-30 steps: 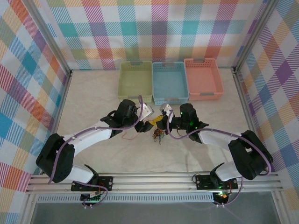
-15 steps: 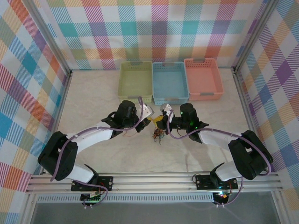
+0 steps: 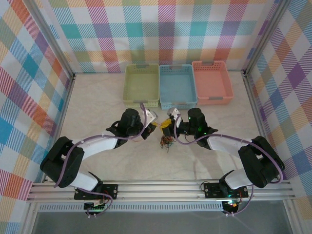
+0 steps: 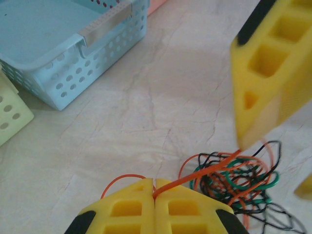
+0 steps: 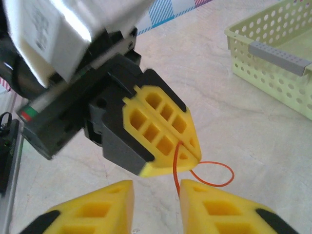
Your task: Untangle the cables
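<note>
Yellow-padded left gripper (image 4: 155, 191) is clamping a red-orange cable (image 4: 195, 176) leading to the tangled cables (image 4: 234, 181) at lower right; right gripper (image 5: 156, 195) is sitting with jaws parted.

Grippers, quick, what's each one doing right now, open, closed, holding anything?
Left gripper: closed, fingers pinching the red-orange cable.
Right gripper: open, fingers apart, gripping nothing.

Light was bright, even, diffuse; shadows on the table (image 3: 97, 107) were faint. Top view was sharp. Wrist views: near fingers (image 4: 144, 192) looked soft; the white housing (image 5: 73, 29) was blurred, washed out.
</note>
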You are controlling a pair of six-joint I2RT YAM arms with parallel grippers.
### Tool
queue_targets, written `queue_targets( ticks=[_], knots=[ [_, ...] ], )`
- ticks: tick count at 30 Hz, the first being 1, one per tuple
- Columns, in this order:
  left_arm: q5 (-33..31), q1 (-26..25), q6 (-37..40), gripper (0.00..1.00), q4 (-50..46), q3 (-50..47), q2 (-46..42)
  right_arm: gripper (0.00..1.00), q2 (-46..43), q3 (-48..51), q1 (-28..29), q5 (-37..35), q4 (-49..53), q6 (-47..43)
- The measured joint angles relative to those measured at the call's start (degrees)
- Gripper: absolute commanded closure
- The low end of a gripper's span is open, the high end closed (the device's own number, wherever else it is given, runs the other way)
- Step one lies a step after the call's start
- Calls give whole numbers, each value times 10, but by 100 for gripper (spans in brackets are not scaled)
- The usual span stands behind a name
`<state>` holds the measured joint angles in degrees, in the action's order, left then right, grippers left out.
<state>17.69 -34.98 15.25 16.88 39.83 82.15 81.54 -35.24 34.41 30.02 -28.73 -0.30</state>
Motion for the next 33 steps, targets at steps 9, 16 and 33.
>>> queue_targets(
  ticks=[9,16,33],
  knots=[
    [-10,-15,-121,100,-34,33,-85,54,0,3,0,-16,-26,7],
    [-33,-31,-197,100,-46,25,-122,54,3,5,0,-35,-45,16],
    [-43,-59,-251,100,-73,1,-196,53,5,12,5,-23,-89,20]
  ],
)
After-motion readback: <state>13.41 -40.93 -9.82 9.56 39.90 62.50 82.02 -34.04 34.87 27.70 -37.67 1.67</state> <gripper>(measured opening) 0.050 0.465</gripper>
